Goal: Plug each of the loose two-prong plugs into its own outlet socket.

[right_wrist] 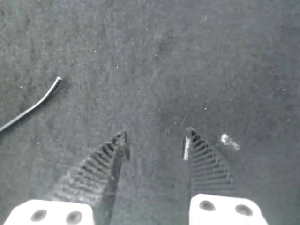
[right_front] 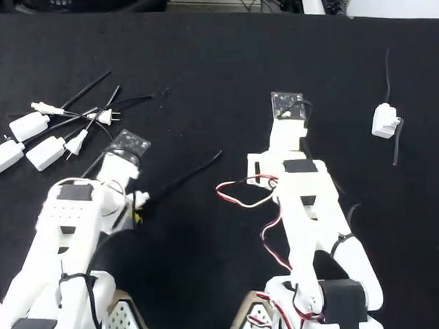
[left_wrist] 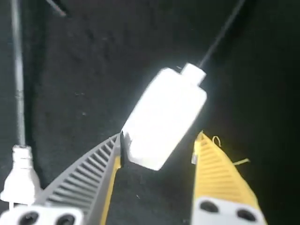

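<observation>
Black table (right_front: 208, 63): sockets (right_front: 28, 125), plugs (right_front: 104, 117), loose cable (right_front: 194, 169).

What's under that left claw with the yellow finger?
A white outlet socket with a black cord lies on the black cloth, inside the open left gripper. The grey finger covers one near corner, and the socket's slots cannot be seen.

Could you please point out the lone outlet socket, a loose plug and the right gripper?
lone outlet socket (right_front: 384, 120): high view, white body.
loose plug (right_front: 104, 117): high view, white body.
right gripper (right_wrist: 155, 133): right wrist view, between fingertips.
</observation>
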You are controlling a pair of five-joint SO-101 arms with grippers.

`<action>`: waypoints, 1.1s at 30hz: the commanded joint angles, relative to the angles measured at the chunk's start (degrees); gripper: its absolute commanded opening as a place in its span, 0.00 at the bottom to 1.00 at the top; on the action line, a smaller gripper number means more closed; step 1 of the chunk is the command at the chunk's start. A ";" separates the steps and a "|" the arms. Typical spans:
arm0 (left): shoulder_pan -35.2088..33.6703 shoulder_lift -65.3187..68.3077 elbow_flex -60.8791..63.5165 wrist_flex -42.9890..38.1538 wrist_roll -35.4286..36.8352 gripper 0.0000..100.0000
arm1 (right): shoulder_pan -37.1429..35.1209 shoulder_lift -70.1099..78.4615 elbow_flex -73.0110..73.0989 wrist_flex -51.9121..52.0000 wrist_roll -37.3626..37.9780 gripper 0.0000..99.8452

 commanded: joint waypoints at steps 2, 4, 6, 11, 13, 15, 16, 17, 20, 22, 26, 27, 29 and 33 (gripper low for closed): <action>2.07 -1.14 -5.49 5.19 -0.62 0.25 | 1.32 -1.98 -1.36 -1.14 -0.26 0.19; 1.54 -1.14 -9.10 8.26 -0.62 0.25 | 1.32 -1.98 -1.36 -1.14 -0.26 0.19; 1.54 -1.14 -13.05 11.52 -0.53 0.25 | 1.32 -1.98 -1.36 -1.14 -0.26 0.19; 1.45 -1.14 -20.97 16.35 -0.53 0.25 | 1.32 -1.98 -1.36 -1.14 -0.26 0.19; -0.04 -0.62 -21.58 15.65 -0.53 0.25 | 1.32 -1.98 -1.36 -1.14 -0.26 0.19; -2.15 -0.44 -19.91 11.96 -0.62 0.25 | 1.32 -1.98 -1.36 -1.14 -0.26 0.19; -3.65 -0.44 -18.07 8.97 -0.62 0.25 | 1.32 -1.98 -1.36 -1.14 -0.26 0.19; -5.32 -0.44 -16.04 5.54 -0.70 0.25 | 1.32 -2.07 -1.36 -1.14 -0.26 0.19; -10.42 -0.44 -9.10 -5.36 -4.40 0.25 | 1.32 -2.07 -1.36 -1.14 -0.26 0.19; -12.70 -0.44 -4.62 -11.25 -7.56 0.25 | 1.32 -2.07 -1.36 -1.14 -0.26 0.19; -12.53 -1.05 0.40 -12.84 -9.14 0.25 | 1.32 -2.07 -1.36 -1.14 -0.26 0.19; -11.56 -1.14 0.92 -11.60 -9.23 0.25 | 1.32 -2.07 -1.36 -1.14 -0.26 0.19; -9.36 -1.14 0.92 -8.26 -9.14 0.25 | 1.32 -2.07 -1.36 -1.14 -0.26 0.19; -2.42 -1.14 -1.54 0.62 -9.14 0.25 | 1.32 -2.07 -1.45 -1.14 -0.26 0.19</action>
